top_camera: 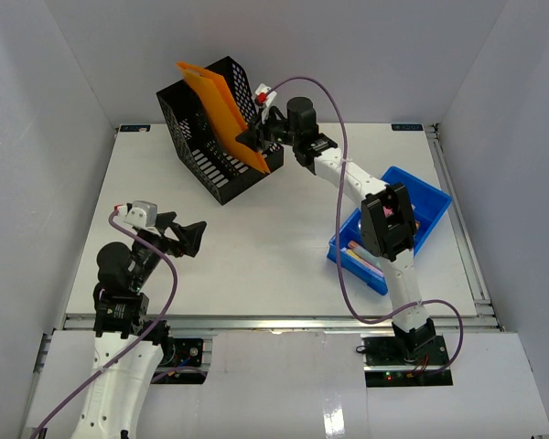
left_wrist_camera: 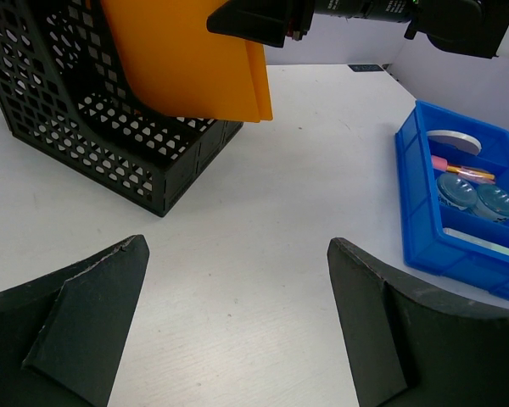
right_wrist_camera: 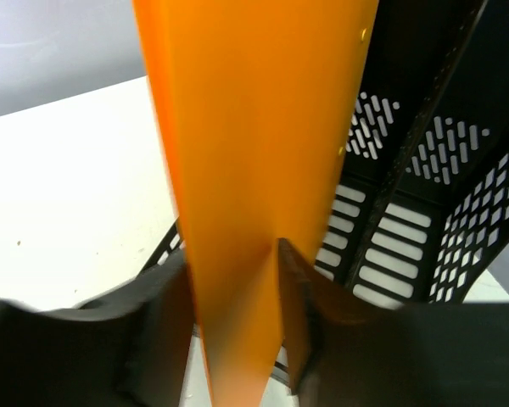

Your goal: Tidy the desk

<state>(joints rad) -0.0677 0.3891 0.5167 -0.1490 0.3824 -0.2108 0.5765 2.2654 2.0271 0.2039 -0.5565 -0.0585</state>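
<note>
**Colleague:** What are you seeing, biggest thing first?

**Me:** I'm looking at the white desk (top_camera: 284, 265). It's lying under the black rack (top_camera: 194, 146) and spreading out from it toward the arms' bases and off to the right. The rack is standing with its open front turned to the near right.

**Colleague:** And the bin?

**Me:** A blue bin (top_camera: 432, 203) is resting to the right of the rack, well apart from it and nearer the bases.

**Colleague:** The folder?

**Me:** An orange folder (top_camera: 221, 102) is leaning tilted in the rack. Its top is poking above the rack's walls and its lower corner is hanging at the open front. I'm not able to tell whether it's touching the rack's floor.

**Colleague:** Pincers?

**Me:** I'm watching the right pincer (right_wrist_camera: 234, 254) closing around the folder at the rack's front, one finger on each side. The left pincer (left_wrist_camera: 237, 250) is hovering spread wide with nothing between its fingers, on the near side of the rack and well apart from it.

**Colleague:** Anything small?

**Me:** A white disc (left_wrist_camera: 454, 140), two round bluish pieces (left_wrist_camera: 475, 197) and a pink-and-orange pen (left_wrist_camera: 462, 172) are lying in the bin, right of the rack.
</note>
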